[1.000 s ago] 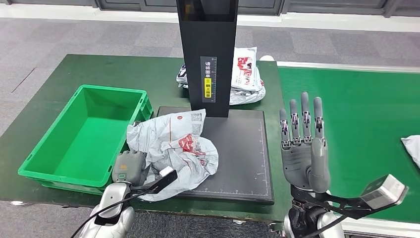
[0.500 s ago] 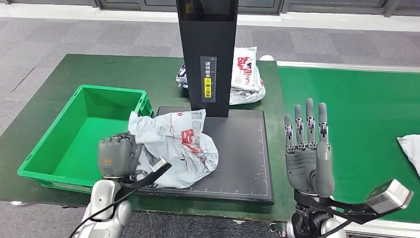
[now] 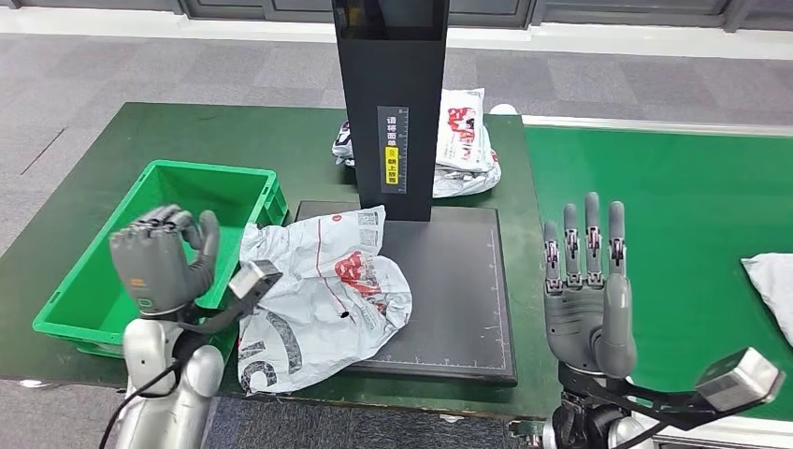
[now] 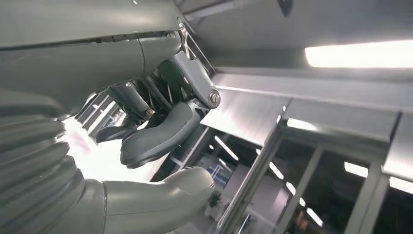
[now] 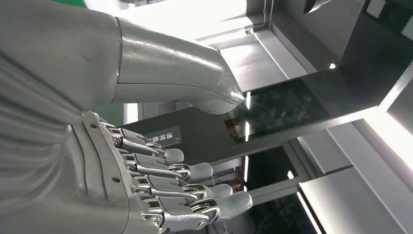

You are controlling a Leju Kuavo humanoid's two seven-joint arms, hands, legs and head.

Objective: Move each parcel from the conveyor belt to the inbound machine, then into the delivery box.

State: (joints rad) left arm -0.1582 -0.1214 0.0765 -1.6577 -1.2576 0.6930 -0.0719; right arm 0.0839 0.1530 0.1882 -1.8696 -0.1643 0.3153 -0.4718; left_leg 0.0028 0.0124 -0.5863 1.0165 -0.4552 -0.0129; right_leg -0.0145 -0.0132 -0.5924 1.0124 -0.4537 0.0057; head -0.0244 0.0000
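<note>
- Robot hand on the left (image 3: 161, 262) has let go of the parcel (image 3: 323, 295) and risen, now empty with fingers loosely curled.
- Parcel lies on the inbound machine's black plate (image 3: 458, 281), its near end overhanging the tabletop (image 3: 234, 140) edge; the delivery box (image 3: 112, 281) just beside awaits it.
- Right robot hand (image 3: 584, 290) stands upright, fingers straight and apart, holding nothing.
</note>
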